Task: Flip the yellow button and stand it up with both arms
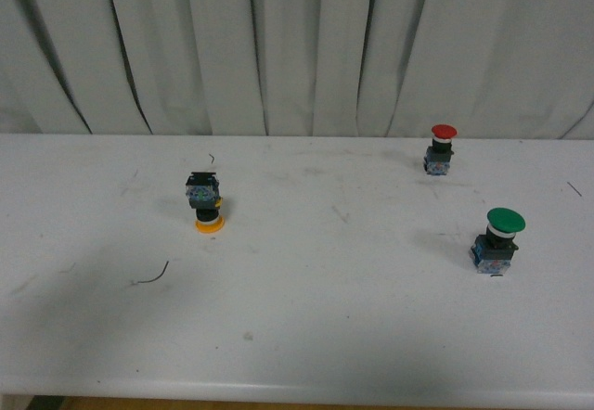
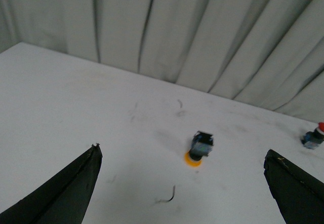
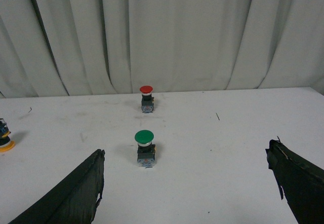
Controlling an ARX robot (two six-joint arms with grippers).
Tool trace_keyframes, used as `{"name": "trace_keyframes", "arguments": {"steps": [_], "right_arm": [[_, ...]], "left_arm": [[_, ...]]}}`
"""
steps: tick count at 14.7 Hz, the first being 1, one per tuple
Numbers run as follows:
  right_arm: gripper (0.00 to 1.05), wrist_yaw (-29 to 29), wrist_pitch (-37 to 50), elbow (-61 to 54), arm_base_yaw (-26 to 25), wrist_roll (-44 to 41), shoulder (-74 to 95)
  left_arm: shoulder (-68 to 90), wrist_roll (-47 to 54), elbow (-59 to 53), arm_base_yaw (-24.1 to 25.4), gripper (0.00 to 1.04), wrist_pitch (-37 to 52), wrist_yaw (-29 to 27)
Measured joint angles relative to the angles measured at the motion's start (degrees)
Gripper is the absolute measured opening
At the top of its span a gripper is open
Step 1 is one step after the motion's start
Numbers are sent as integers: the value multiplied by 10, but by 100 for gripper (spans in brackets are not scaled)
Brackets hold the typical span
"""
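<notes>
The yellow button (image 1: pixel 206 203) stands upside down on its orange cap on the white table, left of centre, with its blue-black block on top. The left wrist view shows the yellow button (image 2: pixel 199 149) ahead of my left gripper (image 2: pixel 182 155), whose black fingers (image 2: pixel 76 183) stand wide apart and hold nothing. My right gripper (image 3: pixel 186 155) is open too and empty. At the edge of the right wrist view only part of the yellow button (image 3: pixel 5 139) appears. Neither arm shows in the front view.
A red-capped button (image 1: pixel 440 148) stands upright at the back right and a larger green-capped button (image 1: pixel 497 239) at the right. The green-capped button (image 3: pixel 145 148) sits ahead of my right gripper. A thin dark wire scrap (image 1: pixel 153 275) lies at front left. Grey curtains hang behind the table.
</notes>
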Motion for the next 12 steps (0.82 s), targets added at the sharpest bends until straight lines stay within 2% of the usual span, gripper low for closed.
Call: {"name": "trace_keyframes", "arguments": {"steps": [1, 2, 4, 6, 10, 12], "right_arm": [[98, 0, 0, 0, 0, 0, 0], [98, 0, 0, 0, 0, 0, 0], [98, 0, 0, 0, 0, 0, 0], [98, 0, 0, 0, 0, 0, 0], [98, 0, 0, 0, 0, 0, 0], [98, 0, 0, 0, 0, 0, 0]], "left_arm": [[99, 9, 59, -16, 98, 40, 6], [196, 15, 128, -32, 98, 40, 16], [384, 22, 271, -64, 98, -14, 18], [553, 33, 442, -90, 98, -104, 13], [611, 44, 516, -98, 98, -150, 4], [659, 45, 587, -99, 98, -218, 5]]}}
